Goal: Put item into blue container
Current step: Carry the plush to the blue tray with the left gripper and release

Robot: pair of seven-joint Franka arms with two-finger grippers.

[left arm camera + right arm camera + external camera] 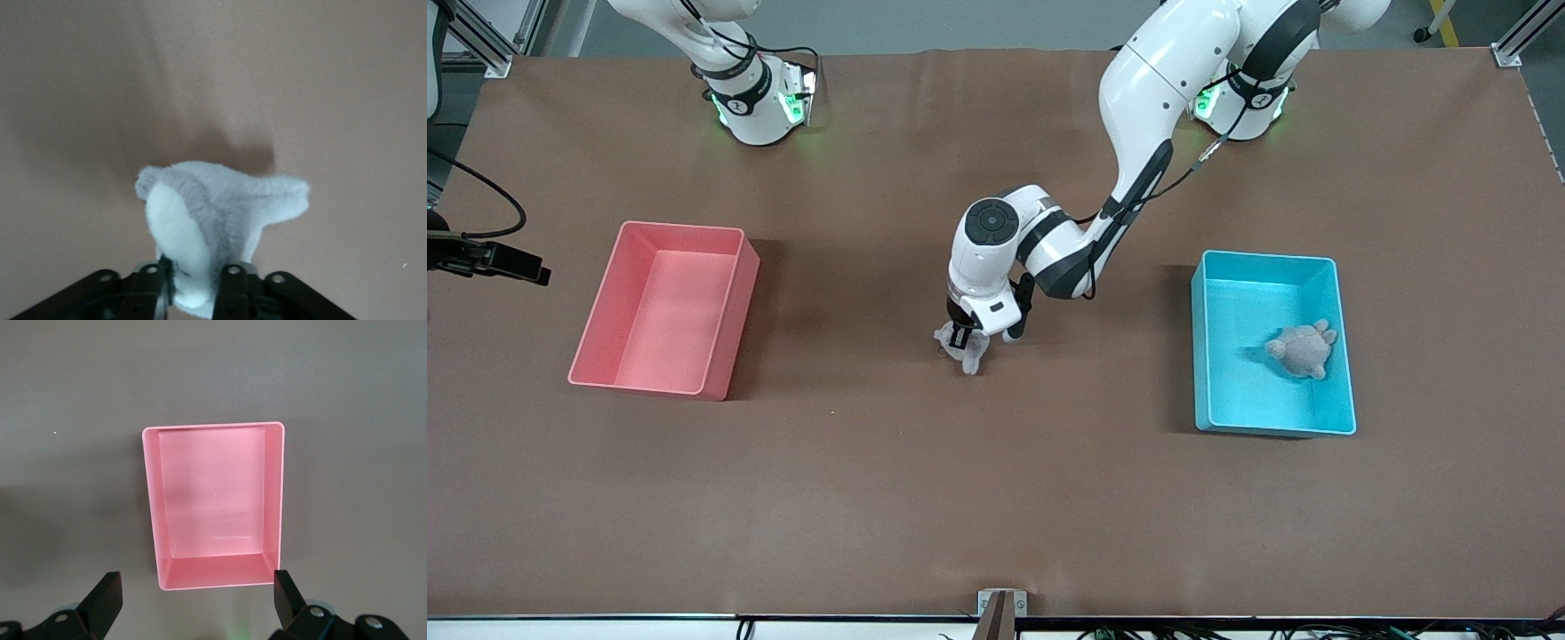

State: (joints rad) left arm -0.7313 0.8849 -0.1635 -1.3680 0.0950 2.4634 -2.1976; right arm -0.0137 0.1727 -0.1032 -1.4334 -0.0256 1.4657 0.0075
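A small grey and white plush toy lies on the brown table near its middle, between the two bins. My left gripper reaches down onto it. In the left wrist view the black fingers press into both sides of the plush toy, so the left gripper is shut on it. The blue container stands toward the left arm's end of the table, with a grey plush turtle inside. My right gripper hangs open, high over the pink bin.
The pink bin, the same shape as the blue one, stands toward the right arm's end of the table with nothing in it. My black right gripper juts in at that end. Bare brown table lies between the plush toy and the blue container.
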